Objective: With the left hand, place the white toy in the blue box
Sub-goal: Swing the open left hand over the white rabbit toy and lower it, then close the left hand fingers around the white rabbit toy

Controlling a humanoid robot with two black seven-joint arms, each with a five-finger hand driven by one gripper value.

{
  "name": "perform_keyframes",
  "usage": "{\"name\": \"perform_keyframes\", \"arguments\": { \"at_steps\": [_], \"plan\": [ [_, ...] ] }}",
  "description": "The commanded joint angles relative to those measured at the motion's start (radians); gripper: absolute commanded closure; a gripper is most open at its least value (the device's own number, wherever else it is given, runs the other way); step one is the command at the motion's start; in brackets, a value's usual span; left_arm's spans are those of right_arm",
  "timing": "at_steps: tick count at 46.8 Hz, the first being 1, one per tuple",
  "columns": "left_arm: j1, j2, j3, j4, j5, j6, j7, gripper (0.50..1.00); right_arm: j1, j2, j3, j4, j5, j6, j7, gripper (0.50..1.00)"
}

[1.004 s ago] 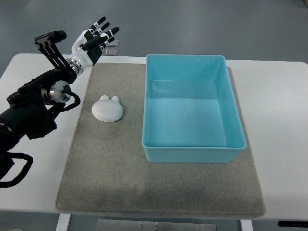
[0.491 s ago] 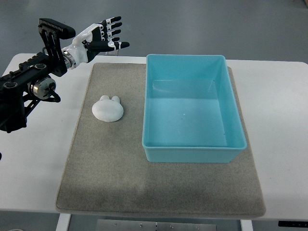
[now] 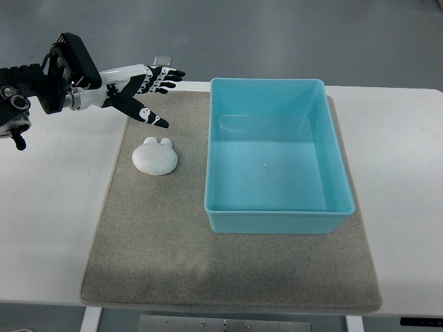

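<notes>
One white toy lay on the grey mat, left of the blue box; the left hand hovered above it, fingers spread wide, holding nothing.

Blue box glossy smooth plastic; mat matt felt-like cloth (grey); white toy matt.

Bright, even overhead light, sharp focus throughout, with soft shadows and no glare or blur.
</notes>
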Motion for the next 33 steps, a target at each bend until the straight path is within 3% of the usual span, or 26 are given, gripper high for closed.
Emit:
{"name": "perform_keyframes", "arguments": {
  "at_steps": [1,18,33],
  "plan": [
    [-0.001,0.018,0.002,-0.024,0.092,-0.024,0.000,0.510,0.000,0.000,0.000,0.000,0.000,0.000,0.000,0.564],
    [-0.014,0.027,0.002,-0.082,0.411,-0.033,-0.008,0.514,0.000,0.000,0.000,0.000,0.000,0.000,0.000,0.564],
    [-0.006,-0.005,0.051,-0.081,0.457,-0.030,-0.006,0.514,0.000,0.000,0.000,0.000,0.000,0.000,0.000,0.564]
  ]
}}
